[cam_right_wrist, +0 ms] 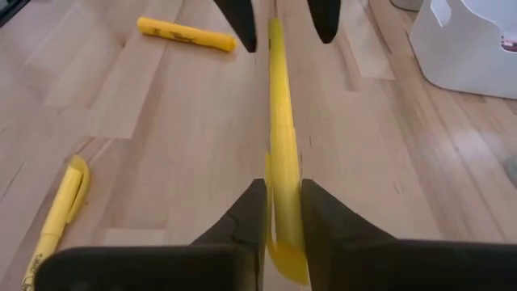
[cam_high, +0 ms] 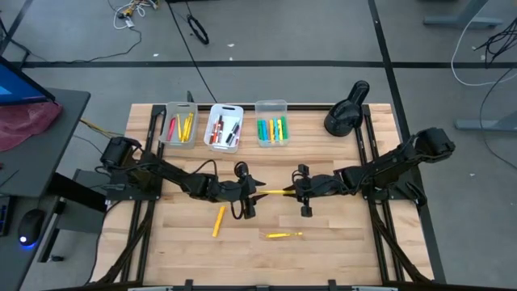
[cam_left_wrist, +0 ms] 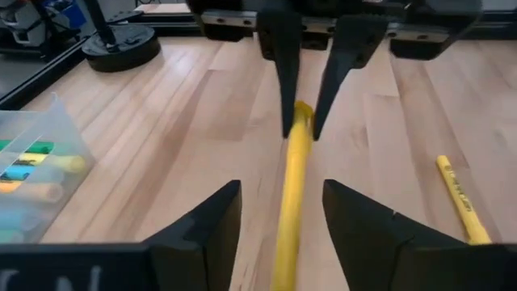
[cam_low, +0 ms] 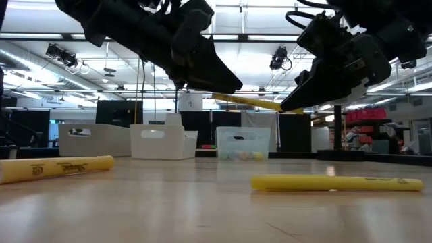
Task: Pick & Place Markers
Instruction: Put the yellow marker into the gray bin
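Observation:
A yellow marker (cam_high: 277,192) hangs in the air over the middle of the table, between my two grippers. My right gripper (cam_right_wrist: 283,212) is shut on its right end. My left gripper (cam_left_wrist: 283,222) is open at the marker's left end, one finger on either side of it without touching. Two more yellow markers (cam_high: 218,221) (cam_high: 283,235) lie flat on the wood nearer the front edge. My right gripper pinches the yellow marker's right end (cam_right_wrist: 282,174) between its two fingers. It comes from the table's right, slanting a little down, and the marker runs on in line with the fingers toward the left. The marker is lifted clear of the table, close to level.
Three small bins (cam_high: 178,125) (cam_high: 224,128) (cam_high: 271,123) with coloured markers stand in a row at the far edge. A black round-based object (cam_high: 347,111) stands at the far right. Bare wood lies around the two loose markers.

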Motion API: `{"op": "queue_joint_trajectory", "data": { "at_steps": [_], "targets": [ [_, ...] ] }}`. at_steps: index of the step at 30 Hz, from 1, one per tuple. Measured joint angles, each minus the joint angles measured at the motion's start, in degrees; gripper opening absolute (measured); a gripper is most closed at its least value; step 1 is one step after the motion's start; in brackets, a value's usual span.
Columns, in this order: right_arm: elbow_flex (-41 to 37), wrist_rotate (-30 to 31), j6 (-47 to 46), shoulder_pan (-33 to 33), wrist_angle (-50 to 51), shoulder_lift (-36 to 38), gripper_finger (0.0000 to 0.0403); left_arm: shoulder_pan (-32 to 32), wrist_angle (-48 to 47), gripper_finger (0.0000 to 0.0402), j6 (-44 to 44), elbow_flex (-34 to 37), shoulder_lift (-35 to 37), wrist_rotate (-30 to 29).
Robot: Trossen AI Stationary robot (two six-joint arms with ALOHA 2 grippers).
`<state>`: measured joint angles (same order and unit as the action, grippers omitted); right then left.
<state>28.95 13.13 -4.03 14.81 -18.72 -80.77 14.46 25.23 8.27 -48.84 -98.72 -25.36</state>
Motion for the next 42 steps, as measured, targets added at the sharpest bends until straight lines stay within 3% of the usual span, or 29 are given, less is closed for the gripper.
{"op": "queue_joint_trajectory", "data": {
  "at_steps": [8, 13, 20, 31, 39, 42],
  "targets": [
    [0.0, 0.0, 0.0, 0.0, -0.2, 0.0, 0.0050, -0.2, -1.0, 0.0164, 0.0, 0.0, -0.6, 1.7],
    [0.0, 0.0, 0.1, 0.0, -0.2, 0.0, 0.0051, -0.7, -1.8, 0.0190, 0.0, 0.0, -2.4, 7.2],
    [0.0, 0.0, 0.1, 0.0, -0.9, 0.1, 0.0051, -1.1, 3.7, 0.0209, -2.2, 0.0, -5.3, 4.9],
    [0.0, 0.0, 0.1, 0.0, -0.7, 0.1, 0.0051, -1.0, 5.4, 0.0131, -3.4, 0.0, -4.8, 4.9],
    [0.0, -0.2, 0.2, 0.0, -0.6, 0.1, 0.0051, -1.0, 5.4, 0.0039, -3.6, 0.0, -4.8, 4.9],
    [0.0, -0.4, 0.2, 0.1, -0.7, 0.1, 0.0057, -0.9, 5.4, 0.0035, -3.7, 0.0, -4.8, 5.0]
  ]
}}
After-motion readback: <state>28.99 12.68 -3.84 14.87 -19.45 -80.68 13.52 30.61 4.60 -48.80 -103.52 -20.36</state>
